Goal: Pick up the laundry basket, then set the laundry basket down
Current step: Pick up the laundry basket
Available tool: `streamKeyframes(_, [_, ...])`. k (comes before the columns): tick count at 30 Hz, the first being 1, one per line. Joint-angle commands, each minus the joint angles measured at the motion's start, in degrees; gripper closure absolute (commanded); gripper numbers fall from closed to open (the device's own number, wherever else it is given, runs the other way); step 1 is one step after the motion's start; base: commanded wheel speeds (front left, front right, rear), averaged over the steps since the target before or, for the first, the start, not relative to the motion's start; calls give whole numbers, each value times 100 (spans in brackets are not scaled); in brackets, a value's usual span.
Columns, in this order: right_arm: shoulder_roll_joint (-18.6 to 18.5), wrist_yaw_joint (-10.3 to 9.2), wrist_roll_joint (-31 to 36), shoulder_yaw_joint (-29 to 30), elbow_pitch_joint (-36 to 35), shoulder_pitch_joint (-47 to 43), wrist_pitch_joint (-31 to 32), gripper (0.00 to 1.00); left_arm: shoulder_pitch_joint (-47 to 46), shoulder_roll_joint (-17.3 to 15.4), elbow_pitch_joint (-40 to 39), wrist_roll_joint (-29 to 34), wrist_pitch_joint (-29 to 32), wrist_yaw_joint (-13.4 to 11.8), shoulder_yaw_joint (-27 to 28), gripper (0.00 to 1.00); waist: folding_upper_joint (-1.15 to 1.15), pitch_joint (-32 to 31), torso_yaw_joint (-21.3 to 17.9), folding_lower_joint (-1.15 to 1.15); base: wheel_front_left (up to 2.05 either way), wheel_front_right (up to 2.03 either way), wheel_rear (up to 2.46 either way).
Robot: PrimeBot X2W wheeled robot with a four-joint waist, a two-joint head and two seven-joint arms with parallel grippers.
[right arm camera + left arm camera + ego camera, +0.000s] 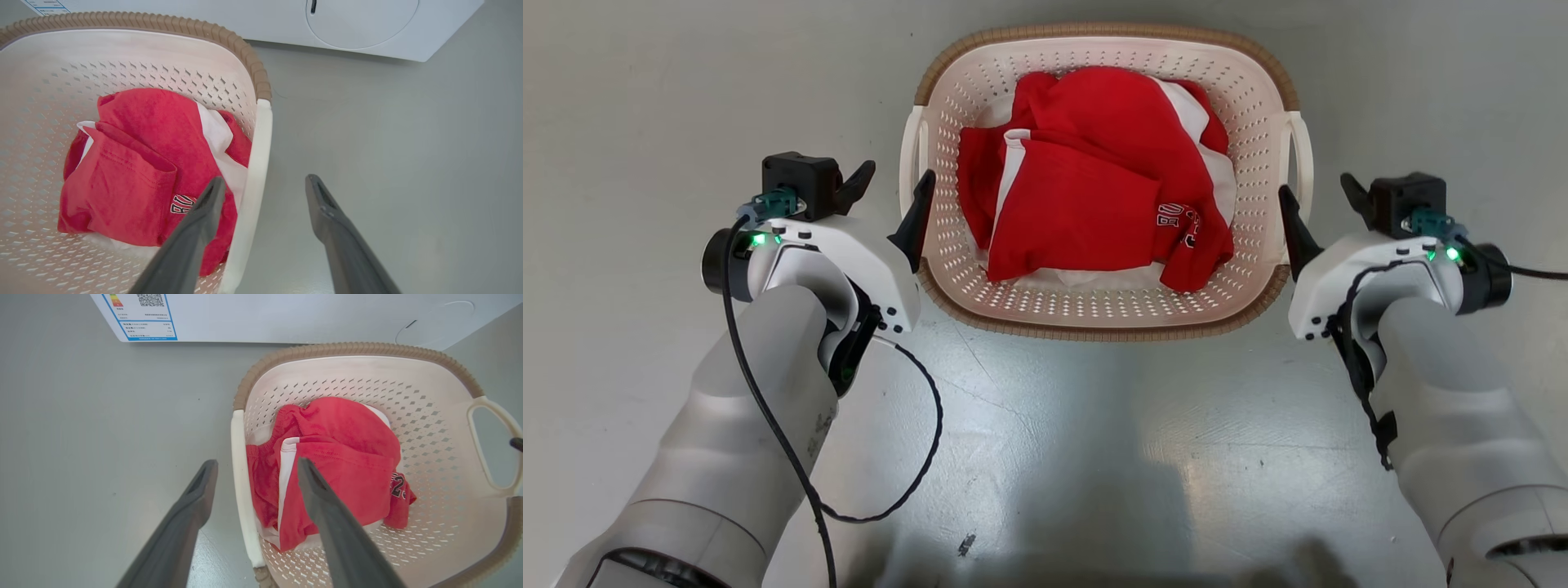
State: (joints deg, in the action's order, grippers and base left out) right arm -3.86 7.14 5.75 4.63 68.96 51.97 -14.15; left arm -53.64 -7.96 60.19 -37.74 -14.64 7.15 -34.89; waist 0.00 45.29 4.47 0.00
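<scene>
Cream-white plastic with many small holes and a brown woven-look rim: that is the laundry basket (1094,298). It sits on the grey floor (1045,441) in the upper middle of the head view, right between the two arms. Its long side runs from left to right across the frame, with one white handle at each end.

The left pincer (896,175) is spread wide beside the left handle (904,155). In the left wrist view the left pincer (256,461) has the white bar of that handle (239,477) between its two dark fingers, one finger over the floor and one over the inside of the basket. The right pincer (1313,186) is spread wide too, beside the right handle (1305,147). In the right wrist view the right pincer (264,178) has its own handle bar (255,183) between its fingers in the same way. I cannot tell if any finger touches the plastic.

Both arms look just as near, so each one only has to close on its handle, I think.

Red clothes with some white cloth (1086,188) lie in a heap inside. The inner fingers could catch this cloth. A white washer (367,24) stands on the floor past the basket, near its far rim.
</scene>
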Motion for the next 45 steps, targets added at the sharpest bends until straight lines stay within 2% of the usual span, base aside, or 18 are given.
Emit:
streamKeyframes(1, [98, 35, -57, -153, -30, -36, -74, 0, -76, -209, -14, -20, -36, 34, 76, 0, 0, 23, -4, 0, 0, 0, 0])
streamKeyframes(28, [98, 35, -414, -612, 191, 585, -84, 0, -783, 21, 543, -199, -36, 34, -474, 0, 0, 660, 72, 0, 0, 0, 0])
streamKeyframes(45, [98, 35, -820, -888, 297, 704, -85, 0, -1043, 8, 763, -321, -36, 34, -684, 0, 0, 814, 42, 0, 0, 0, 0])
